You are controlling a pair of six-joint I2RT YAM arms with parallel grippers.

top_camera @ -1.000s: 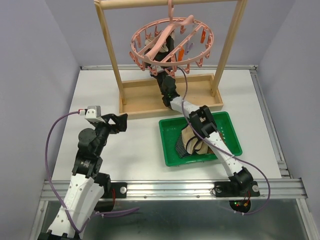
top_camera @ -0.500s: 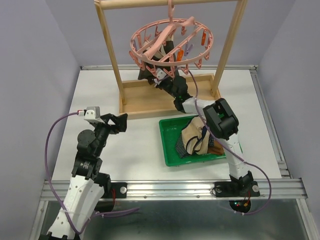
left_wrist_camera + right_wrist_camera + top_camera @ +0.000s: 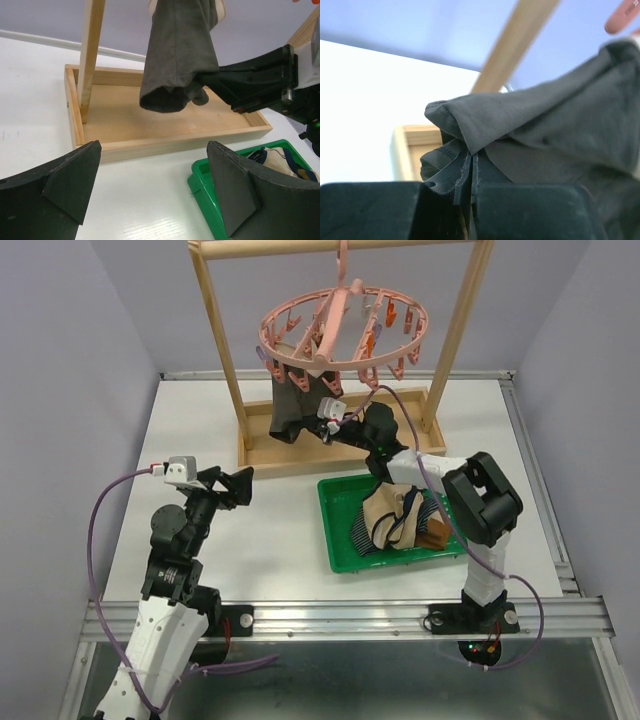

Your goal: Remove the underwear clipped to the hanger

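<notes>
The pink ring hanger (image 3: 345,330) with its clips hangs from the wooden frame. One dark grey-black underwear (image 3: 292,405) hangs from it, stretched downward; it also shows in the left wrist view (image 3: 177,55) and the right wrist view (image 3: 545,130). My right gripper (image 3: 325,423) is shut on its lower edge, with the cloth pinched between the fingers (image 3: 470,200). Several other underwear (image 3: 400,520) lie in the green tray (image 3: 338,540). My left gripper (image 3: 240,480) is open and empty over the table, left of the tray.
The tall wooden frame (image 3: 222,335) stands on a wooden base tray (image 3: 262,440) at the back. The green tray's corner (image 3: 205,185) lies close to my left gripper's right finger. White walls and rails bound the table.
My right gripper has drawn back and up from under the ring with the dark underwear, stretching it. The ring has swung and tilted. The left arm shifted slightly.
</notes>
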